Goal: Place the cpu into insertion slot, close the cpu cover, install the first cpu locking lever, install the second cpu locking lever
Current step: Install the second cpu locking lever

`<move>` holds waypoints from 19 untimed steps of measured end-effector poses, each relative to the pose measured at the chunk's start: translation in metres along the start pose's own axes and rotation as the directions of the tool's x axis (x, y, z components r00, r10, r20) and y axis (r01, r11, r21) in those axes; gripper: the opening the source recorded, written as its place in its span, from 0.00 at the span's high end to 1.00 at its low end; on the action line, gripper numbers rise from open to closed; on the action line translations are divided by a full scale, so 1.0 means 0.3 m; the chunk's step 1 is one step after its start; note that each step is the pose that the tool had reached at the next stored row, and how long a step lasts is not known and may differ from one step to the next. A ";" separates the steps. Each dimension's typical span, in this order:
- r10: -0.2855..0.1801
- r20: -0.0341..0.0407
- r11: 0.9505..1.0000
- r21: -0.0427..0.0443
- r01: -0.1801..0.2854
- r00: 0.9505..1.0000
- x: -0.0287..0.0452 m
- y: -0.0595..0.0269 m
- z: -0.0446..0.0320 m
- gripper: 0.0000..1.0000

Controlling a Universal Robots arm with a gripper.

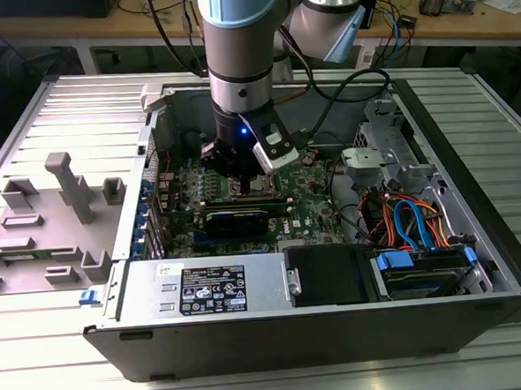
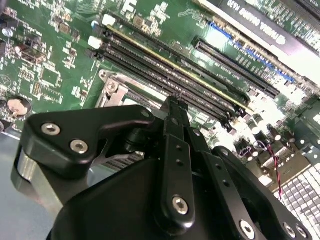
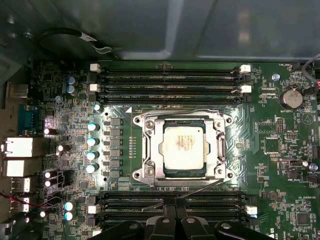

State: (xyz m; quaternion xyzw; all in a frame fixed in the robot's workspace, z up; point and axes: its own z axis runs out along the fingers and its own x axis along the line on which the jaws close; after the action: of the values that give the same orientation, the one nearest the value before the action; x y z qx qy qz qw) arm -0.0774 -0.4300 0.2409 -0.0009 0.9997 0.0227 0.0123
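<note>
While the arm hangs low inside the opened black desktop computer case (image 1: 339, 318) lying on the ribbed grey metal bench (image 1: 69, 383), the black two-fingered tool (image 3: 175, 212) sits just beside the socket, its fingertips drawn together with nothing between them. Item one: the cpu (image 3: 183, 146), a small flat square chip with a silver-grey metal top, is seated in the insertion slot (image 3: 150, 172), the square socket with silver rim set into the green circuit board (image 3: 280, 165). Item two: the cpu cover (image 3: 152, 145), a thin silver metal frame with a cut-out centre, lies flat around the chip, so placing and covering read as done. Item three: a thin bent wire locking lever (image 3: 205, 186) runs slantwise along the socket edge nearest the tool, its end lifted off the frame and apparently not latched; a second wire lever (image 3: 180, 113) lies along the opposite edge, whether hooked cannot be told. Step in hand, by judgement: installing the first locking lever. That move calls for pressing the wire down and sideways under its retaining hook without scraping the long black memory slots (image 3: 170, 80) flanking the socket. In the second wrist view the tool's black linkage (image 2: 172, 165) stands over the socket corner. In the exterior view the tool (image 1: 232, 166) is down at the board.
</note>
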 end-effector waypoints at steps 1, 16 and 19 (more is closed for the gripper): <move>-0.001 -0.001 1.000 -0.004 0.001 1.000 0.001 -0.001 -0.002 0.89; -0.064 -0.008 0.997 -0.036 0.064 0.998 0.014 -0.006 0.016 0.89; -0.064 -0.008 0.997 -0.042 0.064 0.998 0.014 -0.009 0.019 0.89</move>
State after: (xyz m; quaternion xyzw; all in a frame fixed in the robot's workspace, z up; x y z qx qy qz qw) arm -0.0815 -0.4323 0.2351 -0.0331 0.9985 0.0431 0.0084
